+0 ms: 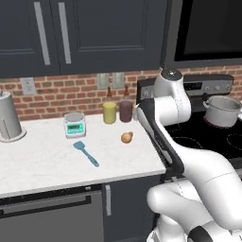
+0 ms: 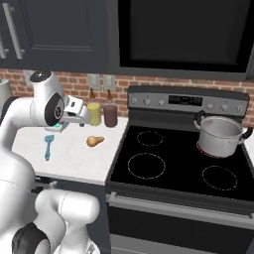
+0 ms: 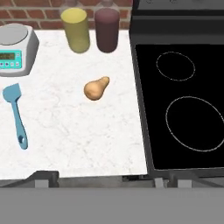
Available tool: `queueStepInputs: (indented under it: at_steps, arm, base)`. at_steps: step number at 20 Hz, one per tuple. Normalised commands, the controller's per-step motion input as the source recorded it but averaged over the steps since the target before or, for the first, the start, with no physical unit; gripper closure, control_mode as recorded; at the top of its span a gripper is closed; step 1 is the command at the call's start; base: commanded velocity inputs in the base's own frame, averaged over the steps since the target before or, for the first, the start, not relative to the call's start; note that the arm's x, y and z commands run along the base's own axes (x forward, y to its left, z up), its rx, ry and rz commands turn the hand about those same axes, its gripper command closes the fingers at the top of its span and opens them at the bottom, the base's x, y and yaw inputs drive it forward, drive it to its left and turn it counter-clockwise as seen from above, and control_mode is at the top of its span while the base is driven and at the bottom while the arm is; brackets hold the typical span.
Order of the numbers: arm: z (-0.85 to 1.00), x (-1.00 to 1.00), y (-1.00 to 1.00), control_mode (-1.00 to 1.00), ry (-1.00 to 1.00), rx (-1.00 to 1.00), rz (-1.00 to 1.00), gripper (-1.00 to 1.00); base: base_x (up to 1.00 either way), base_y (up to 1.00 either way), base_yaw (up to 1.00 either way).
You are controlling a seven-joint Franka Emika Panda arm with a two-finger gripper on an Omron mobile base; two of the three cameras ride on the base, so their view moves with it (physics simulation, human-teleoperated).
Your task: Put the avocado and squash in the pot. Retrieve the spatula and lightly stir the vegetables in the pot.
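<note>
Your gripper (image 2: 85, 119) hangs wide open and empty above the counter (image 3: 87, 140), looking down on the squash (image 3: 96, 89) lying near the stove (image 3: 183, 100), well placed for you to descend and grasp it.

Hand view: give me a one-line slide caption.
Looking down at the squash on white counter, spatula left, scale and two jars behind, stove right.
</note>
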Motion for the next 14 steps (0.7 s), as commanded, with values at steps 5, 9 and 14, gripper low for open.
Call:
queueStepInputs:
  at_steps: [5, 9, 14]
  arm:
    - [0.0, 0.0, 0.0, 1.0, 0.0, 0.0, 0.0, -1.0]
    - [0.0, 0.0, 0.0, 1.0, 0.0, 0.0, 0.0, -1.0]
    - [-0.19, 0.0, -0.15, -1.0, 0.06, 0.01, -0.01, -1.0]
  base:
    - [0.02, 0.61, 0.0]
    - [0.03, 0.02, 0.0]
    - [0.0, 0.0, 0.0]
